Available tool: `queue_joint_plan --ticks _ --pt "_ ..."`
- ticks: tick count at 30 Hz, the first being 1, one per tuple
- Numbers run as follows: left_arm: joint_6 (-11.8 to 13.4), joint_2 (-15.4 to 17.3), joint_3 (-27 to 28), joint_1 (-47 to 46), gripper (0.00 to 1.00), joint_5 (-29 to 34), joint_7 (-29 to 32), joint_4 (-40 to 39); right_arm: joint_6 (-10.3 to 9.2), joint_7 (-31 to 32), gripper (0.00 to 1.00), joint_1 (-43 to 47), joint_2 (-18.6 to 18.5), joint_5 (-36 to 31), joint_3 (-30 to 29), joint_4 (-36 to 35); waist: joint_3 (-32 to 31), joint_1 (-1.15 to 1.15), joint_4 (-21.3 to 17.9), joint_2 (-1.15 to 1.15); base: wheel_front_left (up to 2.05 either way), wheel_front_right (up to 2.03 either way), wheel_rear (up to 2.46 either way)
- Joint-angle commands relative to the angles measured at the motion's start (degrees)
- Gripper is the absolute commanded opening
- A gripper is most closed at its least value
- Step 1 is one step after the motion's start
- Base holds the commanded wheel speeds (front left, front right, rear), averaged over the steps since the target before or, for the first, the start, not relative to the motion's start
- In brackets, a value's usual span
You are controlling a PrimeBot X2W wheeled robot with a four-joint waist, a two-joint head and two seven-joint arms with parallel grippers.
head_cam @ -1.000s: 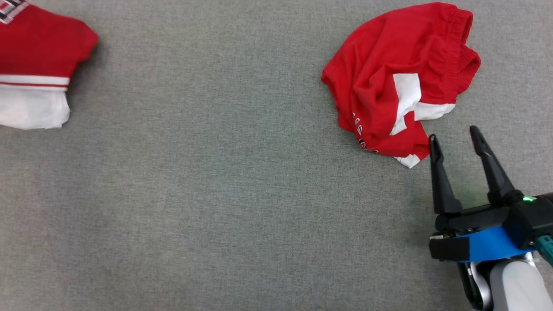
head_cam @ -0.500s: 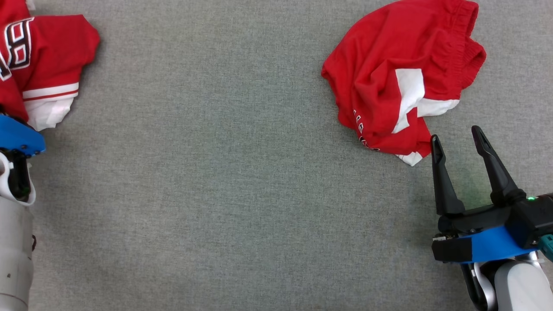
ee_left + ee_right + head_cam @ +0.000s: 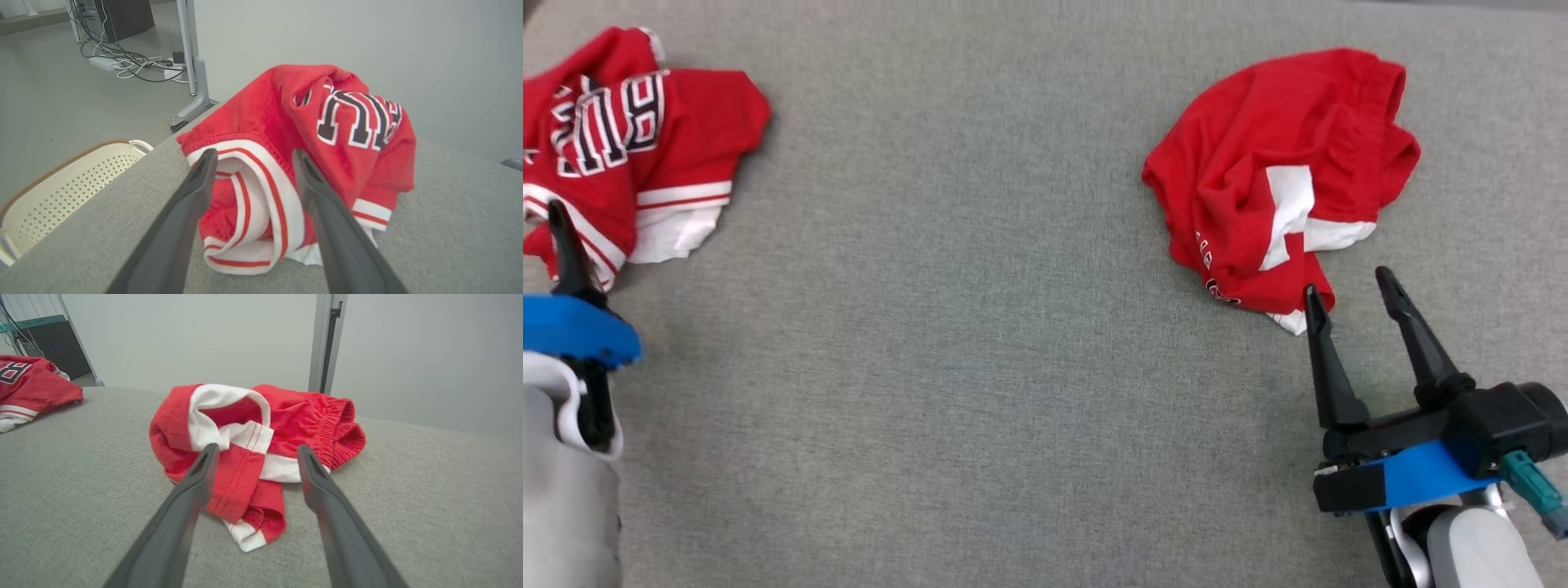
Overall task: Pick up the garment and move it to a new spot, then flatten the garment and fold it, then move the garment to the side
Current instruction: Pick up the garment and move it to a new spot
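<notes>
A crumpled red jersey (image 3: 629,163) with white trim and black-and-white lettering lies at the table's far left. My left gripper (image 3: 252,159) is open, its fingers straddling the jersey's (image 3: 310,134) striped hem; one left finger (image 3: 564,253) rises beside it in the head view. Bunched red shorts (image 3: 1274,163) with white patches lie at the right. My right gripper (image 3: 1347,287) is open just before their near corner, the left fingertip beside the white tip. In the right wrist view the shorts (image 3: 261,433) lie just beyond that gripper (image 3: 258,451).
The grey cloth-covered table (image 3: 980,343) stretches bare between the two garments. Off its left edge stands a cream perforated basket (image 3: 61,179) on the floor, with a table leg (image 3: 192,61) and cables (image 3: 135,65) behind.
The head view has shifted. My left arm has come into view at the lower left, up against the jersey, which now shows its lettering. My right gripper sits slightly nearer the shorts' corner.
</notes>
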Motion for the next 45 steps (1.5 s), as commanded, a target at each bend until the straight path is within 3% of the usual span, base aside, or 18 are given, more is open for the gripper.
queue_joint_plan --ticks 1,15,28,37,45 --pt "-0.2 -0.5 0.9 1.8 1.00 0.9 -0.1 -0.8 0.01 -0.6 1.00 0.6 0.3 0.3 0.2 0.8 -1.5 0.01 -0.2 0.01 0.00 0.00 0.00" --pt "-0.5 -6.3 6.3 13.6 1.00 10.4 -0.1 -18.8 0.01 -3.3 1.00 0.7 0.9 2.7 1.2 7.7 -9.8 0.01 -1.3 0.01 0.00 0.00 0.00" --pt "-0.4 -12.1 2.8 22.1 1.00 16.1 -0.2 -33.7 0.01 -4.5 1.00 0.0 0.9 6.6 2.7 13.7 -14.7 0.01 -9.4 0.01 0.00 0.00 0.00" --pt "-0.4 -13.8 1.6 28.3 1.00 17.4 -0.1 -37.9 0.01 -4.6 1.00 1.7 0.9 8.0 2.8 14.1 -17.8 0.01 -13.8 0.01 0.00 0.00 0.00" --pt "-0.4 -14.0 1.0 33.7 1.00 18.5 -0.2 -38.8 0.01 -4.6 1.00 3.5 0.9 8.0 2.1 14.4 -20.0 0.01 -14.5 0.01 0.00 0.00 0.00"
